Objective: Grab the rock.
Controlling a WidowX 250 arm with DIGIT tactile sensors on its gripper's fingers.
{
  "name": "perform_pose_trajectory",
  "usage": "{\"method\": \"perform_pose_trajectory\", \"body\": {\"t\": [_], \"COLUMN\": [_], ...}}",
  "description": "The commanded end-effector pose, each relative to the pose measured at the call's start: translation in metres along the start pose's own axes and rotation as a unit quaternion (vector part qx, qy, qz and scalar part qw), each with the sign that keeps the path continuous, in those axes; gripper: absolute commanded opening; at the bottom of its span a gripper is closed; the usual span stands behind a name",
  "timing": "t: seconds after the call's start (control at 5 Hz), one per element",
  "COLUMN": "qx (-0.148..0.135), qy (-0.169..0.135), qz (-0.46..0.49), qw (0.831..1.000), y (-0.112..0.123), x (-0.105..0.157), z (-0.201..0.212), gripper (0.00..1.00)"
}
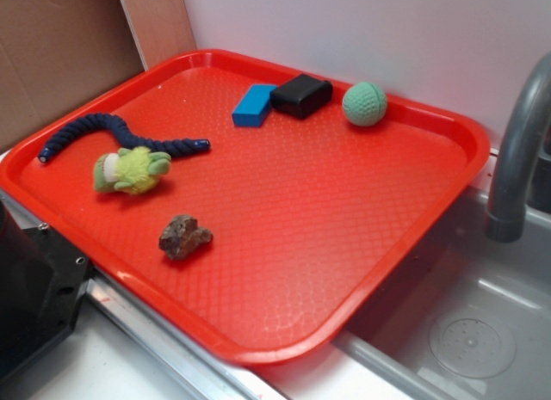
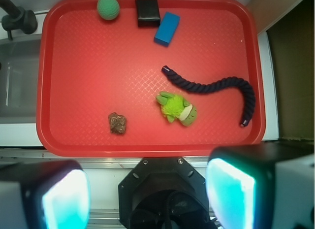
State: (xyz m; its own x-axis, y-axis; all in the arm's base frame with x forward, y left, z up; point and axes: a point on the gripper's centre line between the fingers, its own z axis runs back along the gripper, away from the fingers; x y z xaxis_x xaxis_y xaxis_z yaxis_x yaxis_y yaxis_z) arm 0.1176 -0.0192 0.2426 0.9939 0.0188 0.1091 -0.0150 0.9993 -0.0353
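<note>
The rock (image 1: 184, 236), a small lumpy brown-grey stone with reddish patches, lies alone on the red tray (image 1: 327, 211) near its front left edge. From the wrist camera the rock (image 2: 117, 122) sits low on the tray (image 2: 88, 66), well ahead of the fingers. My gripper (image 2: 147, 194) is open, high above the table, with its teal-padded fingers (image 2: 230, 192) wide apart and nothing between them. The gripper itself does not appear in the exterior view.
On the tray lie a green-yellow plush toy (image 1: 131, 170), a dark blue rope (image 1: 112, 136), a blue block (image 1: 254, 105), a glossy black block (image 1: 301, 95) and a green ball (image 1: 364, 103). A sink (image 1: 465, 323) with a grey faucet (image 1: 521, 150) is at right. The black robot base (image 2: 165, 194) sits below the tray.
</note>
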Motion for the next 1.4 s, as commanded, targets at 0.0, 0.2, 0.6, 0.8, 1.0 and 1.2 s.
{"method": "perform_pose_trajectory", "body": {"t": [0.0,0.2,0.6,0.8,1.0,1.2], "qx": [0.0,0.002,0.018,-0.001,0.003,-0.009], "qy": [0.0,0.01,0.01,0.012,0.027,0.042], "qz": [0.0,0.014,0.013,-0.004,-0.055,-0.086], "qw": [1.0,1.0,1.0,1.0,0.998,0.995], "y": [0.0,0.006,-0.014,-0.031,-0.043,-0.038], "x": [0.0,-0.01,-0.005,0.018,0.017,0.017], "z": [0.0,-0.029,-0.096,-0.136,-0.166,-0.197], "gripper": [1.0,1.0,1.0,1.0,1.0,1.0]}}
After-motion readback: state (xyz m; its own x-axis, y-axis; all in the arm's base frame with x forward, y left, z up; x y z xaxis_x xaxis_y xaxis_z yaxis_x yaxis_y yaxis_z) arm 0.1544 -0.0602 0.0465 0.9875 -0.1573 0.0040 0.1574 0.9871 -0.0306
